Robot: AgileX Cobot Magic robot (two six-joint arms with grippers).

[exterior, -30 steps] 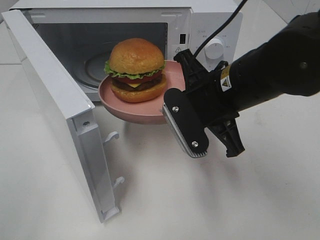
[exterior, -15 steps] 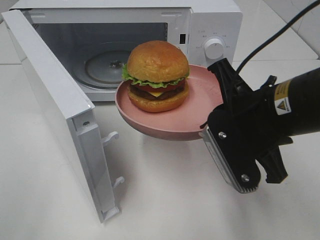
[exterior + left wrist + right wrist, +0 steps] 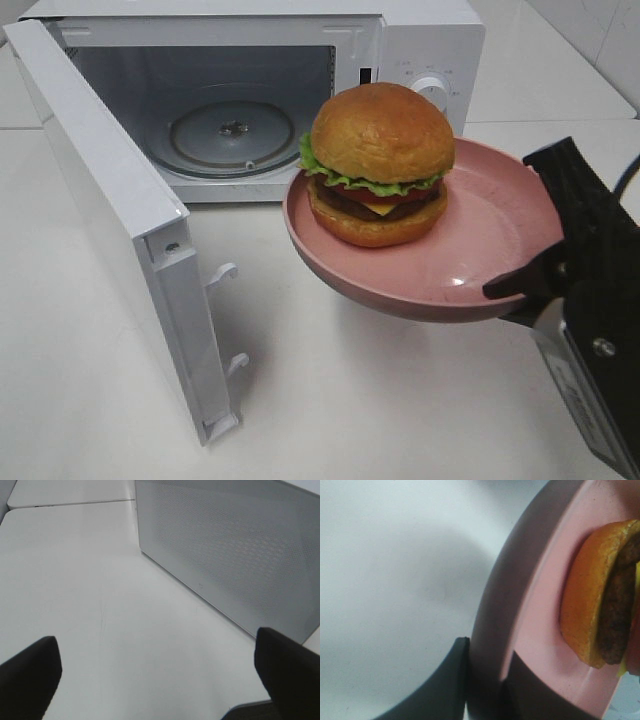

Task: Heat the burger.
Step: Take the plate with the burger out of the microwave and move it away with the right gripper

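Observation:
The burger (image 3: 380, 160), with its domed brown bun, lettuce and dark patty, sits on a pink plate (image 3: 490, 235). The plate hangs in the air in front of the microwave (image 3: 425, 45), to the right of its open cavity. My right gripper (image 3: 535, 275) is shut on the plate's right rim. In the right wrist view the two dark fingers (image 3: 452, 672) pinch the plate's rim (image 3: 530, 605) beside the burger (image 3: 587, 605). My left gripper (image 3: 157, 675) is open over bare table, with nothing between its fingers.
The microwave door (image 3: 100, 190) swings wide open to the left, and its grey perforated face (image 3: 230, 545) shows in the upper right of the left wrist view. A glass turntable (image 3: 230, 130) lies bare inside the cavity. White tabletop (image 3: 330, 400) stretches in front.
The right gripper has carried the plate and burger away from the microwave opening, to the right and toward the camera. The left gripper has not changed.

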